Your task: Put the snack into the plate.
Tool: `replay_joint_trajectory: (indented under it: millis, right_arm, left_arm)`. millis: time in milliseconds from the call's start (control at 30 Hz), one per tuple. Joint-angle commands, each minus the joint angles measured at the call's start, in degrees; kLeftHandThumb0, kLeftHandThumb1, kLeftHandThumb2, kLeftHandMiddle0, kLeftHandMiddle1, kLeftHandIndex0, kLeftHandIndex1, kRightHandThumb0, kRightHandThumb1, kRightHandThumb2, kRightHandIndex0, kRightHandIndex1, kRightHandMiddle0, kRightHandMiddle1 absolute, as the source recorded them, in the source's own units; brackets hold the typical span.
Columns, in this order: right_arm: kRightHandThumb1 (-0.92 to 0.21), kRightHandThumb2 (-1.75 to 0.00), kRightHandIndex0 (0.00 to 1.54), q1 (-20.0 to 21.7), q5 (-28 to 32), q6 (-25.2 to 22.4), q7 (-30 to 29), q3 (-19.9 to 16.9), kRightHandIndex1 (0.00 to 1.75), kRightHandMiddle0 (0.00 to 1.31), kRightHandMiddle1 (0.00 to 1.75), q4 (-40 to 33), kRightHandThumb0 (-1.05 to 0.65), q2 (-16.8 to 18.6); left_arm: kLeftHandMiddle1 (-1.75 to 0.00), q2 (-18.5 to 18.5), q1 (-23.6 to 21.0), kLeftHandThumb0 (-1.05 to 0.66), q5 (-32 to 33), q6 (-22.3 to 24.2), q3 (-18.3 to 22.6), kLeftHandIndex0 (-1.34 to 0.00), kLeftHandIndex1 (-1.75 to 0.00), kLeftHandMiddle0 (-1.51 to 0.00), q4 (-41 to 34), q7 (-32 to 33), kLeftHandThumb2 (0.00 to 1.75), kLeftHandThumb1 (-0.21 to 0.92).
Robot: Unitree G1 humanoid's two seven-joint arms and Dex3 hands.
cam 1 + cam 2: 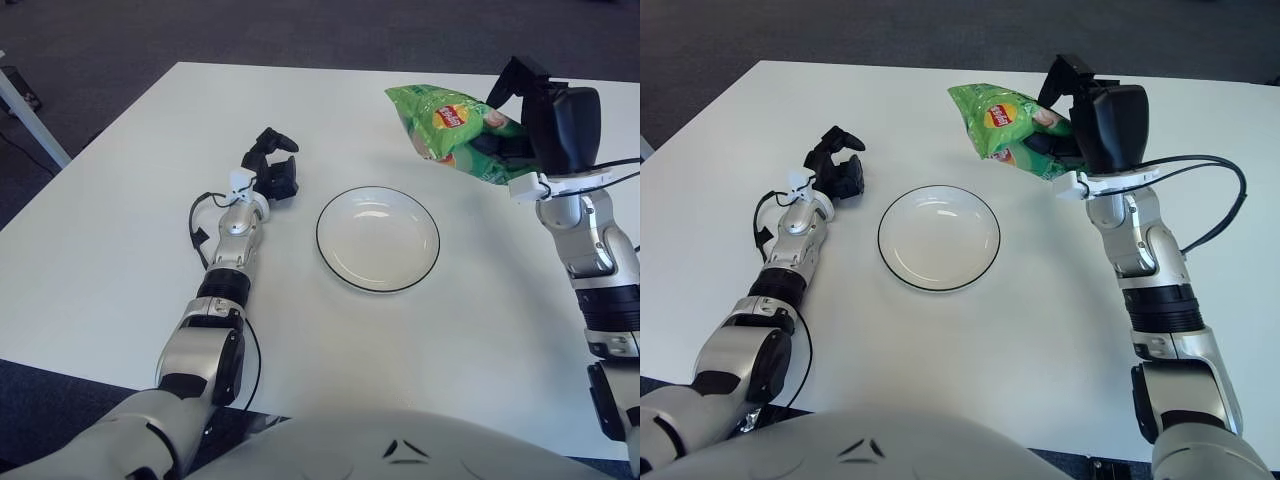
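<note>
While the plate (378, 239) sits bare at centre frame on the tabletop (120, 250), the right robot hand (1080, 125) is clamped on the snack (1005, 125), held aloft at upper right, beyond the plate's rim. Left robot hand (272, 170), fingers loosely apart, shows left of the plate. Only the right eye view shows the right arm's full cable loop (1225, 200).

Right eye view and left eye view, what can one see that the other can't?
Only the right eye view shows the whole right forearm with its looping black cable. Only the left eye view shows a white leg-like bar on the floor at the far left. Both show the right hand holding the green snack bag up above the table, beyond the empty plate, with the left hand left of the plate.
</note>
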State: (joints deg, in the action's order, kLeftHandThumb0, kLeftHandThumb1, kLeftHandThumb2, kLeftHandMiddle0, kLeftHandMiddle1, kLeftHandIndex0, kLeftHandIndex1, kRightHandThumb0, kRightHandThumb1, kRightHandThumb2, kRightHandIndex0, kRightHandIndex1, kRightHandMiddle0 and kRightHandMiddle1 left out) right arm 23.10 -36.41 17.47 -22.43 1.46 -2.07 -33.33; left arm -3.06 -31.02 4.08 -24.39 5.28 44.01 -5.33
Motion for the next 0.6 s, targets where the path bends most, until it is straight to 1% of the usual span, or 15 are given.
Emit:
replay_joint_trajectory:
  millis: [0,267,400,467,567]
  right_arm:
    - [-0.36,-1.25,1.24,0.36,1.14,0.88,0.98,-1.13,1.75,0.57,1.75,-2.18,-0.45,0.95]
    - [-0.36,-1.26,1.23,0.22,1.08,3.47,2.5,-0.98,1.75,0.57,1.75,-4.31,-0.45,2.0]
    - [-0.36,-1.26,1.23,0.0,0.43,3.91,3.59,-0.14,1.75,0.57,1.75,-7.06,-0.45,3.39]
    - [-0.36,-1.26,1.23,-0.11,0.76,5.05,4.29,0.07,1.75,0.57,1.75,-7.83,-0.45,3.5]
    - [-0.34,-1.28,1.22,0.29,2.8,8.04,6.37,0.46,1.75,0.58,1.75,-7.3,-0.46,2.9]
  left_arm:
    - [-1.75,0.78,4.31,-0.44,-0.36,-1.35,-0.09,-0.51,-1.75,-1.26,3.73,-0.34,1.14,0.46]
    - [-1.75,0.86,3.82,-0.44,-0.09,-1.38,0.17,-0.51,-1.75,-1.26,4.71,-0.71,1.16,0.44]
    - [-1.75,0.73,3.58,-0.44,-0.07,-1.55,0.23,-0.51,-1.75,-1.26,5.19,-1.05,1.16,0.45]
    - [-1.75,0.7,3.54,-0.44,-0.08,-1.69,0.27,-0.51,-1.75,-1.26,5.33,-1.12,1.16,0.45]
    - [-1.75,0.74,3.4,-0.44,0.07,-1.72,0.41,-0.51,-1.75,-1.26,5.56,-1.25,1.15,0.45]
